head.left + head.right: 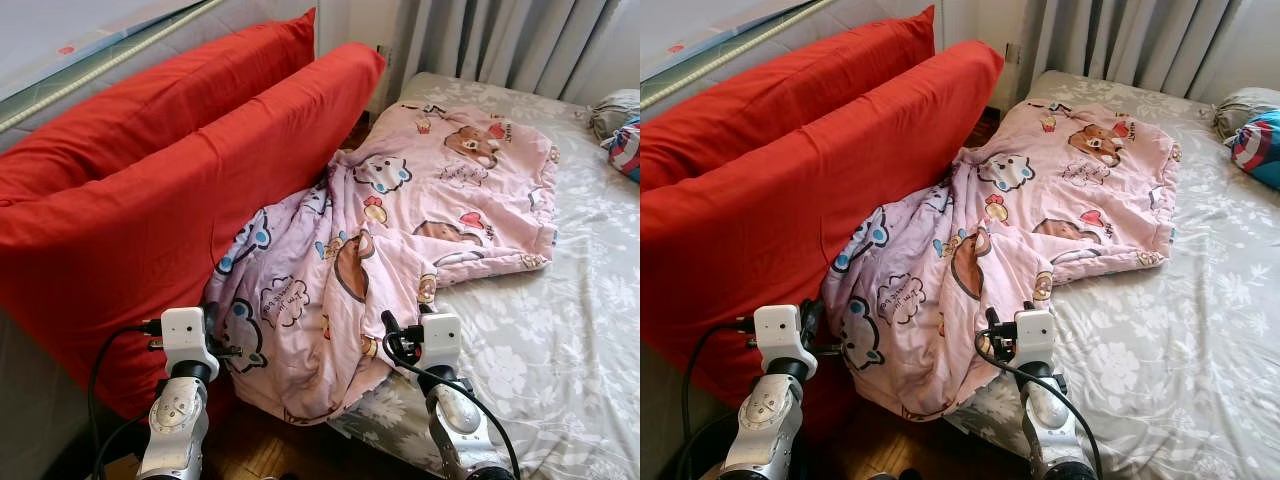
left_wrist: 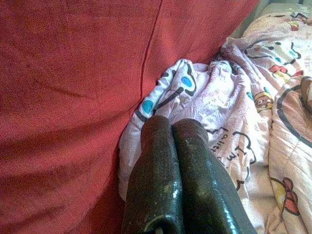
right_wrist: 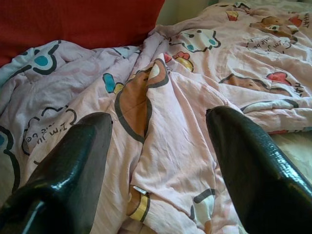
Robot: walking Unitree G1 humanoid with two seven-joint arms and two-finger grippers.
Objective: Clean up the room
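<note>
Head views, blanket: pink cartoon-print blanket (image 1: pixel 400 230) lies crumpled across the bed (image 1: pixel 560 330), its near-left part spilling off the edge against two red cushions (image 1: pixel 150 190).
Left wrist view, left gripper (image 2: pixel 172 127): fingers pressed together, at the blanket's fold beside the cushion.
Right wrist view, right gripper (image 3: pixel 158 124): fingers spread wide, just above the blanket.
</note>
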